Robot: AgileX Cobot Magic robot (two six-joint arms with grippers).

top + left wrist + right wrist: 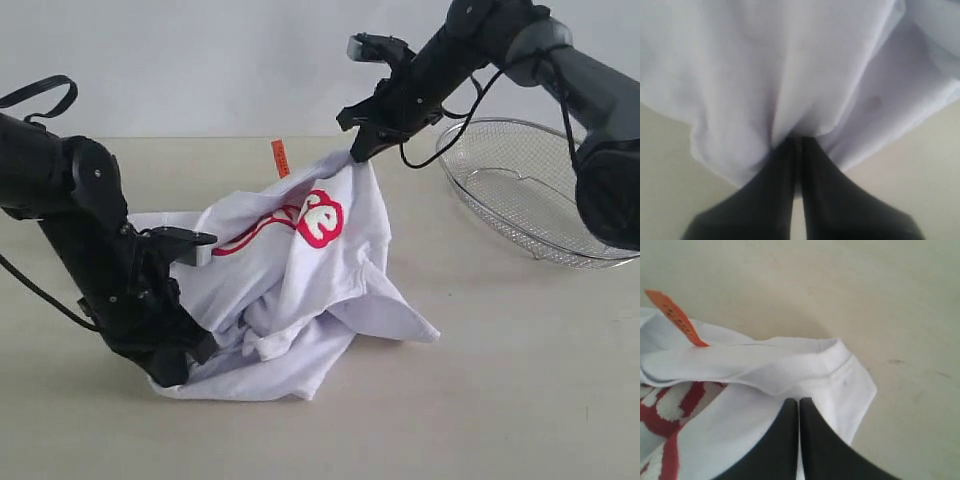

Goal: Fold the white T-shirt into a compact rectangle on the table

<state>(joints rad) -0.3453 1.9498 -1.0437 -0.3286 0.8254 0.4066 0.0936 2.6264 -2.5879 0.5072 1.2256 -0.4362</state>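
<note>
The white T-shirt point(300, 280) hangs crumpled between both arms above the table point(500, 400), red lettering point(318, 218) facing out and its orange neck tag point(281, 157) sticking up. My right gripper point(357, 152) is shut on the shirt's upper edge near the collar; the right wrist view has its closed fingertips point(799, 402) pinching white fabric point(765, 375) beside the tag point(677, 317). My left gripper point(190, 345) is low at the shirt's left side, shut on a bunched fold point(790, 90), as the left wrist view shows around the gripper point(796, 140). The lower hem rests on the table.
A silver wire-mesh basket point(530, 190) stands at the right, behind the right arm. Bare beige tabletop lies in front of and to the right of the shirt.
</note>
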